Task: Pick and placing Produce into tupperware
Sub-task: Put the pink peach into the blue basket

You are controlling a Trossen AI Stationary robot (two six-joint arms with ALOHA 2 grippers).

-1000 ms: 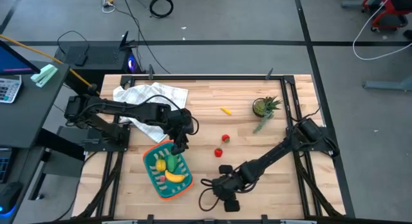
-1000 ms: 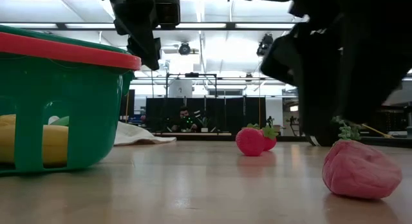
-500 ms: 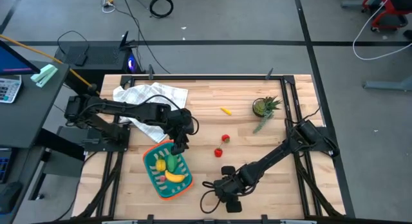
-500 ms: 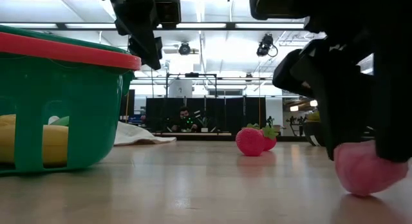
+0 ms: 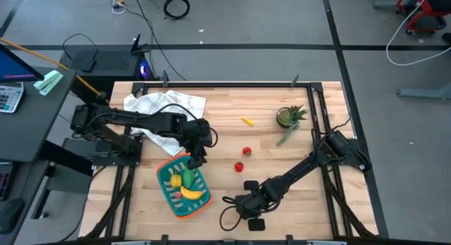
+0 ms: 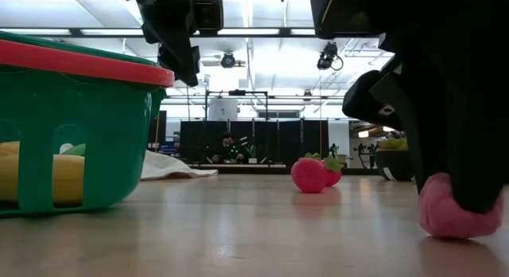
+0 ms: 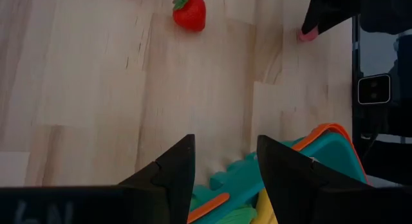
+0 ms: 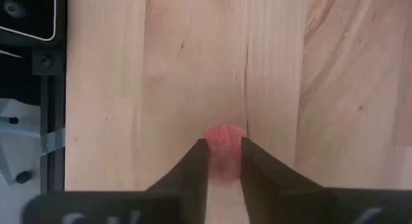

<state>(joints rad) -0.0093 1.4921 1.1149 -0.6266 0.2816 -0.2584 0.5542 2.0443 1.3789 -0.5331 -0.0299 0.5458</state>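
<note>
Wooden counter: at six o'clock the right hand has just pinched the pink piece, ready for lifting toward the tupperware.

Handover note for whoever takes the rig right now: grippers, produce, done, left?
Right gripper: at the table's near edge, fingers closed on the pink piece, which sits on the wood.
Left gripper: open, empty, hovering at the far rim of the tupperware.
Done: banana and green vegetable in the tupperware.
Left: pink piece, two red pieces mid-table, yellow piece farther back.
</note>
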